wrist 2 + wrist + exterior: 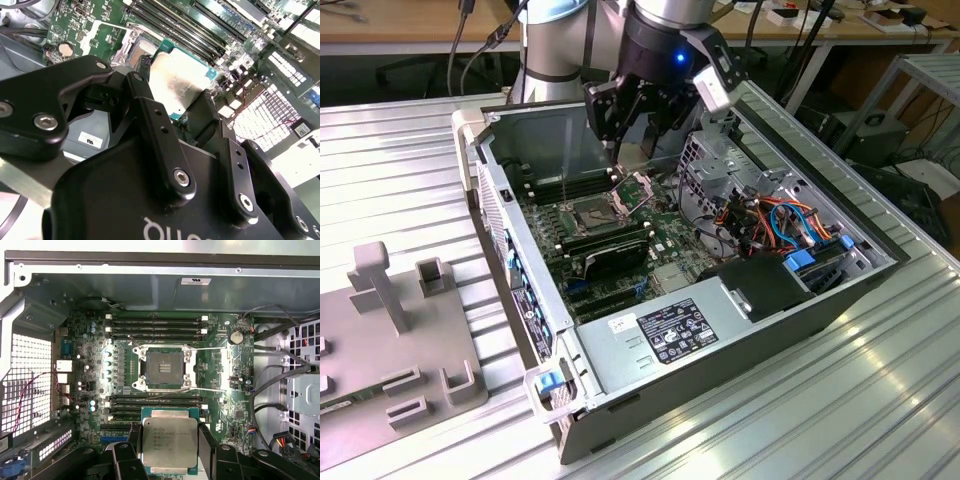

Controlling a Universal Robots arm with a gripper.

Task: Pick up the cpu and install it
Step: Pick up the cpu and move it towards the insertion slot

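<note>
Starting at the exterior view's left, a grey fixture plate lies on the ribbed counter, apart from the open computer case. Further right, the end effector hangs inside the case above the motherboard. In the first wrist view its fingers pinch the cpu by two opposite edges, metal face up, probably so it can seat flat. The socket lies bare between the memory sticks, its frame swung open to receive the chip.
</note>
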